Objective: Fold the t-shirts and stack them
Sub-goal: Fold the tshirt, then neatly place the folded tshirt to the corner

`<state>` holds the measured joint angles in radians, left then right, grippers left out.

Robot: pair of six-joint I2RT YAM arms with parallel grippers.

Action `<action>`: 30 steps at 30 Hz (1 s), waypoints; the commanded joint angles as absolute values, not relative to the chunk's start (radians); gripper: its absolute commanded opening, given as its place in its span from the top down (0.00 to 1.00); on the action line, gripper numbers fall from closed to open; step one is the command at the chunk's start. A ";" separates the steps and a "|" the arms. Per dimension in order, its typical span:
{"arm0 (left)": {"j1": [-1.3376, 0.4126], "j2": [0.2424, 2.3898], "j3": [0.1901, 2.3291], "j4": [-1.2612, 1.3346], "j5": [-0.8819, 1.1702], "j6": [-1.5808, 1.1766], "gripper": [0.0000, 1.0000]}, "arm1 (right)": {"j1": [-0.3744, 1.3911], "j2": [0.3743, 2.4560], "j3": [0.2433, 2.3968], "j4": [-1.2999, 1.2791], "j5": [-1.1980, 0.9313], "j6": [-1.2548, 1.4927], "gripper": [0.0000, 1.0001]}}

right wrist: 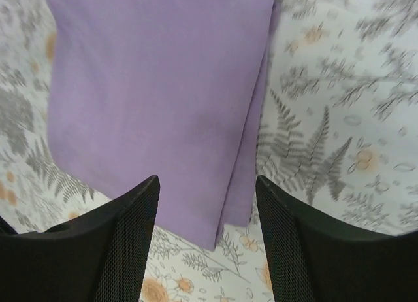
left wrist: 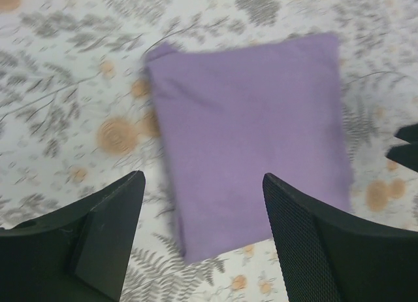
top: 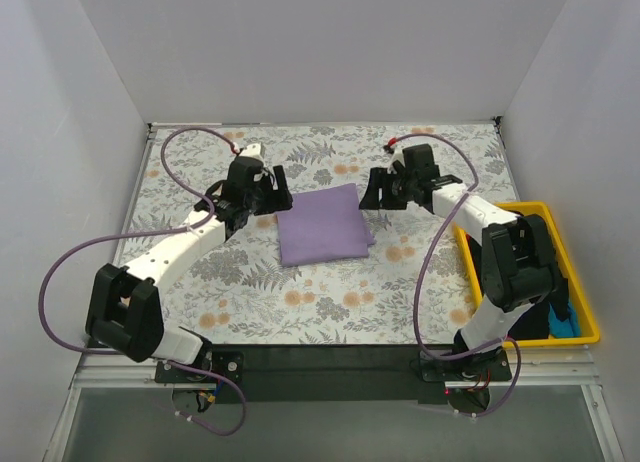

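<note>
One lavender t-shirt point(top: 323, 225) here: soft matte fabric, folded into a slightly skewed rectangle and lying flat mid-tabletop point(top: 300, 302) on the fern-and-flower print. I've got two end effectors flanking it. My left end effector point(top: 268, 194) sits just off its left edge, my right end effector point(top: 380, 190) just off its upper right corner. Both have their black textured fingers point(right wrist: 124, 250) spread wide, gripping nothing, and the shirt shows through each gap. One yellow plastic tray point(top: 510, 209) is far right, with bright blue fabric point(top: 563, 325) inside.
</note>
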<state>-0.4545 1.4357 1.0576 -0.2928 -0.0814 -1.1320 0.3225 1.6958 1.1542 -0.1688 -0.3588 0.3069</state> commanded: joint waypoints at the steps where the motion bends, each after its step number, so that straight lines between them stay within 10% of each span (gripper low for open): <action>1: -0.436 1.368 0.954 -0.339 -0.222 -1.089 0.28 | 0.380 1.689 1.105 -0.304 -0.270 0.238 0.32; 21: -0.437 1.296 0.868 -0.295 -0.367 -1.080 0.29 | 0.572 1.910 1.180 -0.359 -0.152 0.287 0.41; 30: -0.436 1.302 0.870 -0.295 -0.359 -1.080 0.29 | 0.549 1.894 1.184 -0.371 -0.044 0.223 0.85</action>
